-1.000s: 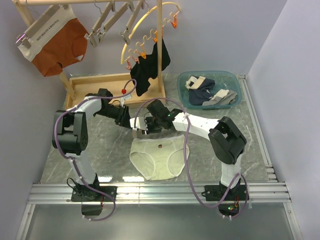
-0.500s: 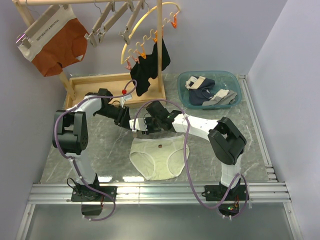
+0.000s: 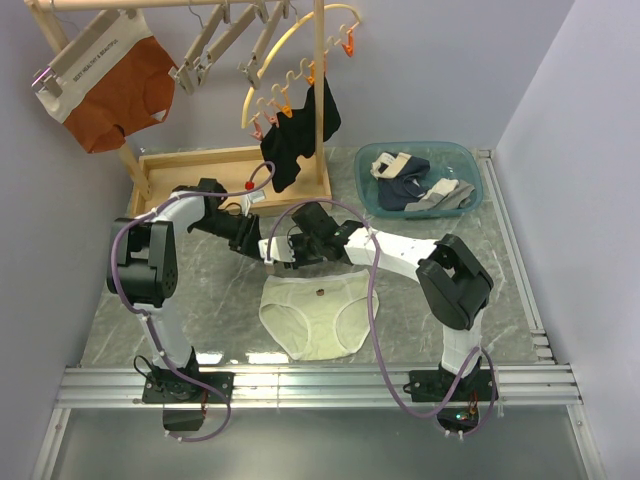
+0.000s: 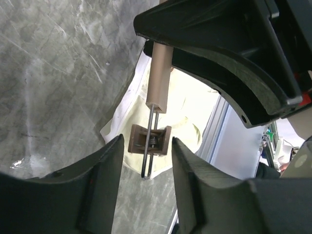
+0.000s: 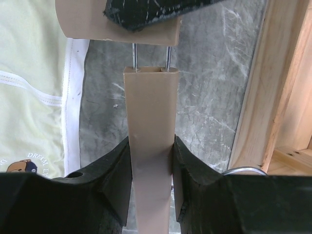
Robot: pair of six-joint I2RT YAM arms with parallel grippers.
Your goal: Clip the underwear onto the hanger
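1. Grey marble-pattern table (image 3: 200, 300), front centre: pale cream-yellow underwear (image 3: 318, 312) laid flat, white-edged waistband toward the far side, small dark spot (image 3: 320, 293) at its middle.
2. Just beyond the waistband's left end: straight flat light-wood bar hanger (image 5: 148, 112), set between the two grippers.
3. Right gripper (image 5: 148, 165): clamped on the hanger's bar, one finger against each side.
4. Left gripper (image 4: 147, 146): narrow, fingers close on either side of a small brown spring clip (image 4: 149, 140) hung on wire at the bar's end. Cannot tell whether pressing it. Clip seen over the underwear's edge; height above the cloth unclear.
5. Far left of the table: shallow light-wood tray (image 3: 200, 155).
6. Far right: translucent teal plastic basin (image 3: 465, 160) holding mixed dark and pale garments (image 3: 415, 180).
7. On the wooden rack behind: black garment (image 3: 295, 135) pegged below a curved yellow hoop (image 3: 285, 46), spare wooden hangers (image 3: 225, 40), rust-orange briefs (image 3: 120, 95) at far left.
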